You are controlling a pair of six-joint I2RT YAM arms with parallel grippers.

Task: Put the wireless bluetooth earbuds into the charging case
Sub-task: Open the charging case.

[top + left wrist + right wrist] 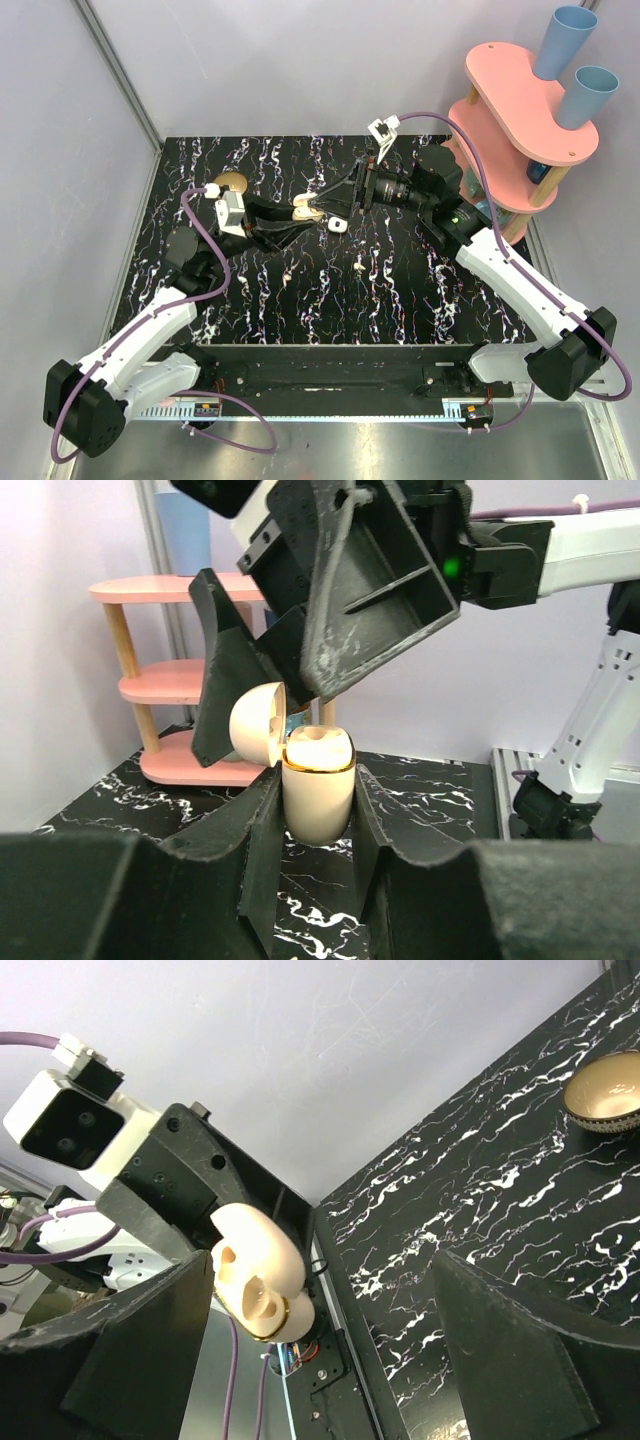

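Observation:
My left gripper (300, 215) is shut on the charging case (306, 208), a cream clamshell with a gold rim, and holds it upright above the table with its lid open. In the left wrist view the case (318, 800) sits between my fingers, with its lid (256, 723) tipped to the left. The right wrist view shows the case (258, 1278) with two empty sockets. My right gripper (323, 207) is open and empty, its fingers (222, 670) either side of the case top. Two small earbuds lie on the table, one white (339, 225) and one cream (358, 265).
A brass-coloured bowl (231, 184) stands at the back left of the black marbled table (400, 300) and also shows in the right wrist view (603, 1092). A pink three-tier shelf (520, 110) with blue cups (563, 40) stands at the back right.

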